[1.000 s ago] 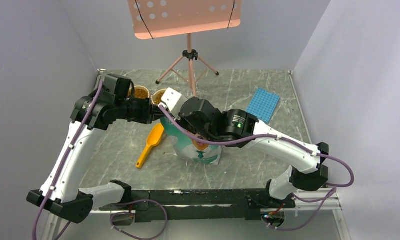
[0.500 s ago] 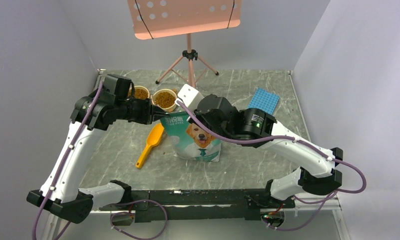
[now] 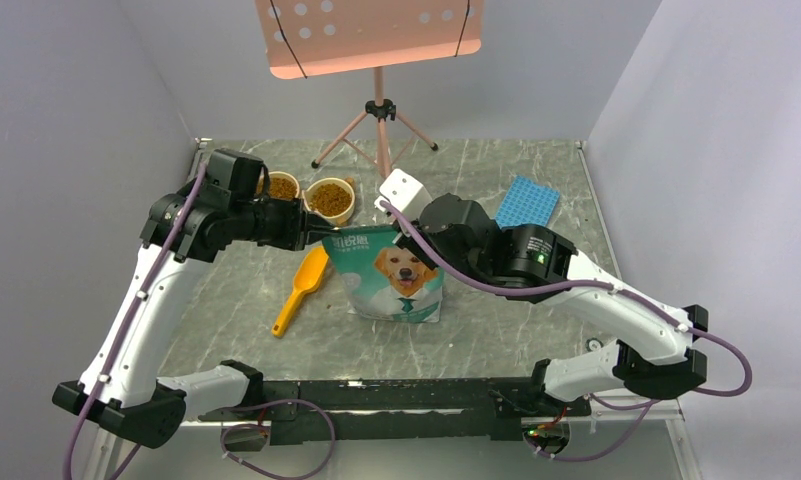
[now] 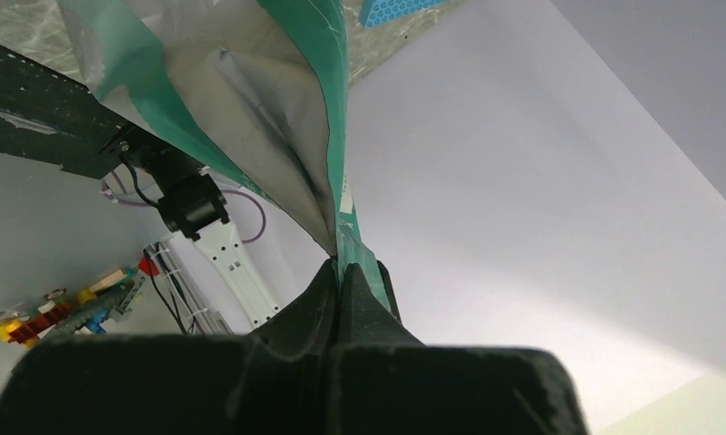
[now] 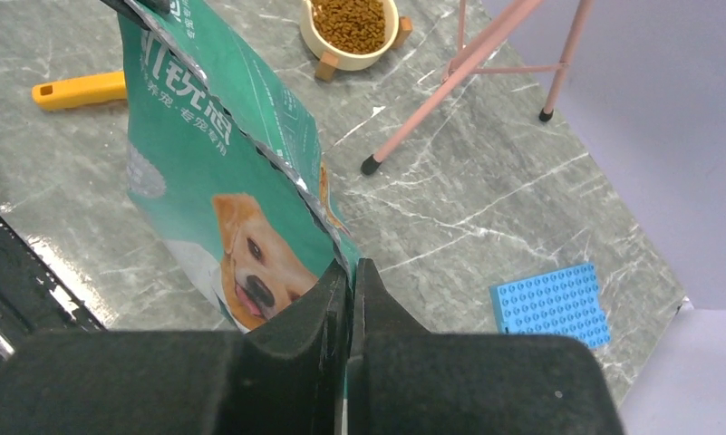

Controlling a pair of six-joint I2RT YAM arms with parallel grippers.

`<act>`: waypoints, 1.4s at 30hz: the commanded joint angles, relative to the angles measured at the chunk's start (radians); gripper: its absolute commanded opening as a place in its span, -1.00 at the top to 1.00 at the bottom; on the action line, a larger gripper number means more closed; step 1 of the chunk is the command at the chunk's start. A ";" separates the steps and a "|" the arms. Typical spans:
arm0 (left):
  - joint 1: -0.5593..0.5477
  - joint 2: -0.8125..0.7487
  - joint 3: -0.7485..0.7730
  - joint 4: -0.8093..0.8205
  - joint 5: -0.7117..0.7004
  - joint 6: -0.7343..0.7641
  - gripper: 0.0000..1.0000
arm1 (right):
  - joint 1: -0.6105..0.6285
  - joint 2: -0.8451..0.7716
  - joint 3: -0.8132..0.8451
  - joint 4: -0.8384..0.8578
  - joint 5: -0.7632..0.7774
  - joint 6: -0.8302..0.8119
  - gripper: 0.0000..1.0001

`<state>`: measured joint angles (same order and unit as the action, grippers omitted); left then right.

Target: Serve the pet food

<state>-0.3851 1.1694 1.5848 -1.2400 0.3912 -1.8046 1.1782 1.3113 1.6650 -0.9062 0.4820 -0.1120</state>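
Teal bag [image 3: 391,280], upright on counter [image 3: 476,190]: left fingers [image 4: 315,304] and right fingers [image 5: 330,304] each pinching its top edge. Pet food [image 3: 329,197] in two bowls [image 3: 351,206] behind; yellow scoop [image 3: 301,290] beside bag

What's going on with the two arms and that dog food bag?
The teal pet food bag stands upright on the table, held by its top edge: the left gripper has its fingers pinched on one corner, the right gripper on the other. Kibble sits in two bowls behind the bag. The yellow scoop lies beside it, untouched.
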 commanded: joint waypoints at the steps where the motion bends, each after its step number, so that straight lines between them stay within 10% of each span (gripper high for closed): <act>1: 0.031 -0.058 0.034 -0.076 -0.097 -0.010 1.00 | -0.048 -0.080 -0.015 -0.138 0.220 -0.009 0.86; 35: 0.031 -0.097 -0.031 -0.007 -0.103 -0.030 1.00 | -0.081 -0.158 0.014 -0.159 0.080 -0.008 0.82; 37: 0.031 -0.115 -0.057 0.032 -0.097 -0.044 0.76 | -0.081 -0.166 0.007 -0.156 0.057 -0.008 0.17; 42: 0.031 -0.120 -0.022 0.001 -0.110 -0.019 -0.21 | -0.081 -0.177 0.034 -0.159 0.034 0.007 -0.18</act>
<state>-0.3580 1.0718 1.5227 -1.2251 0.3279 -1.8278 1.1038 1.1767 1.6306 -1.0157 0.4656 -0.1043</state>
